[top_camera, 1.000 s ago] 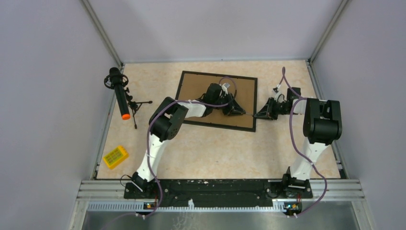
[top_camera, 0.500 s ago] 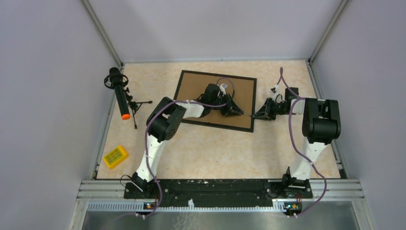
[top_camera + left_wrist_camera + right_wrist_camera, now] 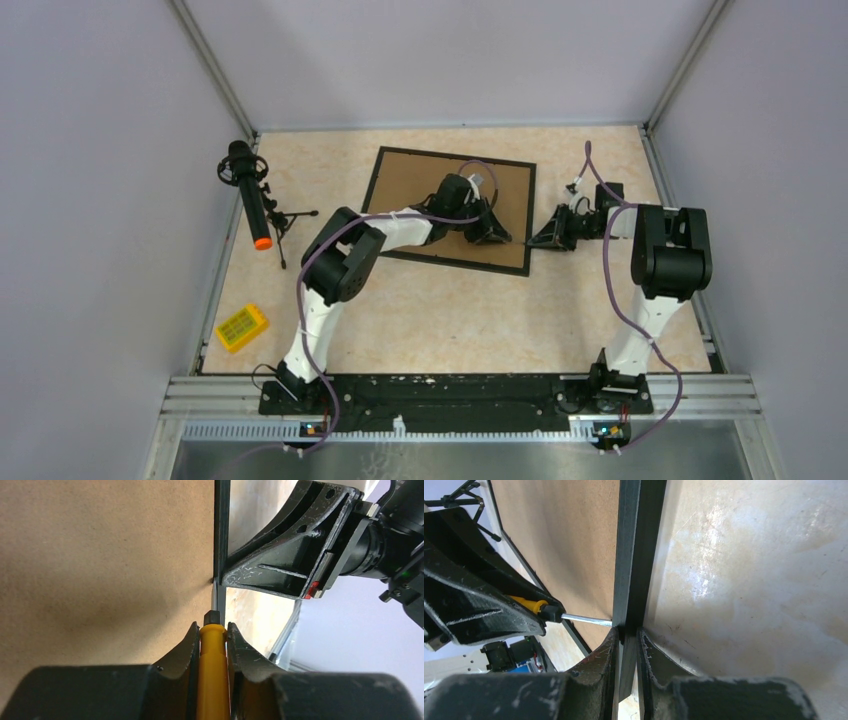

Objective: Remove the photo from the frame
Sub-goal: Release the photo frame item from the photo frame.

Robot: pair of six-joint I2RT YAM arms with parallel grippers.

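Observation:
The frame (image 3: 415, 190) lies face down on the table, its brown fibreboard back up and its thin black border around it. The photo is hidden under the backing. My left gripper (image 3: 497, 237) (image 3: 212, 626) is over the frame's right part, shut on a yellow-handled screwdriver (image 3: 212, 680). The screwdriver's metal shaft (image 3: 584, 619) reaches the inner side of the right border (image 3: 221, 530). From the right, my right gripper (image 3: 535, 241) (image 3: 626, 632) is shut on that black border (image 3: 636, 540), one finger on each side.
A black microphone with an orange tip (image 3: 250, 195) stands on a small tripod at the left. A yellow box (image 3: 241, 327) lies near the front left. Metal rails and grey walls bound the table (image 3: 450, 310).
The left wrist has shifted slightly right over the frame's back. The right gripper and the frame's right edge have barely moved. Both grips are unchanged.

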